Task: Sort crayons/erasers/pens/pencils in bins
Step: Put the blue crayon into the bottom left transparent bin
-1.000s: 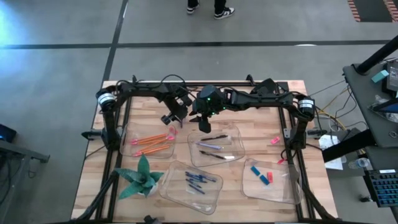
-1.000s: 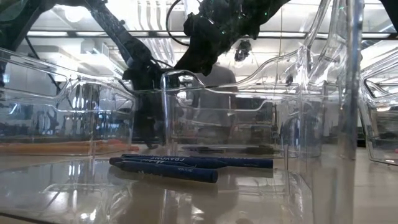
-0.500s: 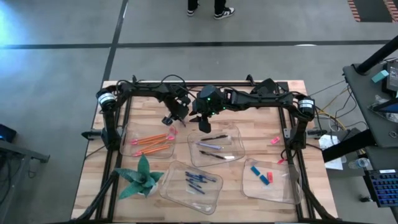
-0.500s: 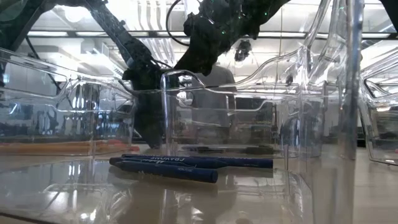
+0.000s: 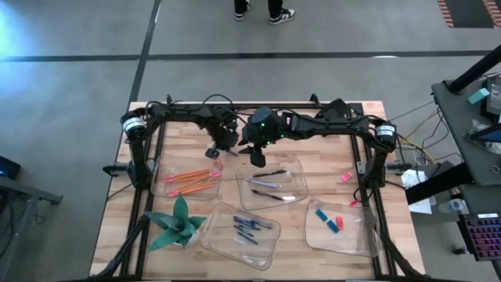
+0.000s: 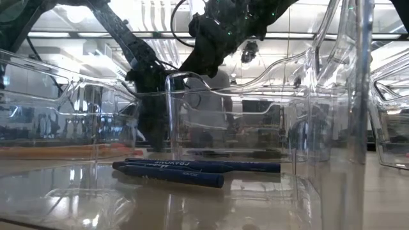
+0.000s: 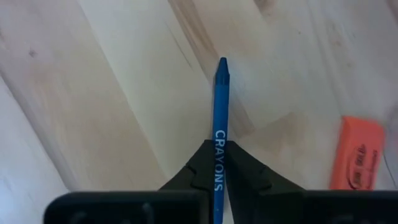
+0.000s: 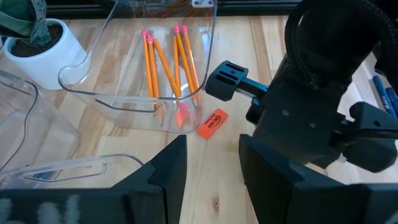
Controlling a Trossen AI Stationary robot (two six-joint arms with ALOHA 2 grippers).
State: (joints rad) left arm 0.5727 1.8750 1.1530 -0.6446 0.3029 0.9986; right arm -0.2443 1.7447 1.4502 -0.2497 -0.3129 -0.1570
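Left hand [image 5: 212,150] pinches a short blue wax crayon [image 7: 219,137] between its two dark fingers, white lettering along the barrel, tip pointing away from the wrist over bare wood. Landmark: the clear plastic bin holding the long orange pencils [image 5: 190,178]. Against the views from a second ago, the left hand has closed on the crayon near that bin's far right corner; reads as a grasp just made, the crayon low over the pale wooden tabletop [image 5: 329,149], though contact cannot be ruled out from the wrist view. A small orange-pink eraser block [image 8: 212,122] lies on the wood just beside the same corner, outside the bin, unsorted. Right hand [image 5: 257,157] hovers to the right of the pencil bin, over the far edge of the neighbouring clear bin with dark pens [image 5: 272,185]; its fingers stand spread, nothing between them. Clear bin of blue crayons [image 5: 241,227] sits nearer the front edge, diagonally down-right from the pencil bin; likely destination for the held crayon. Two more pink erasers [image 5: 346,177] lie loose well to the right, near the clear bin with blue and red erasers [image 5: 337,228]. Judgement: sorting well along; the carry to the crayon bin is next, and loose erasers remain.
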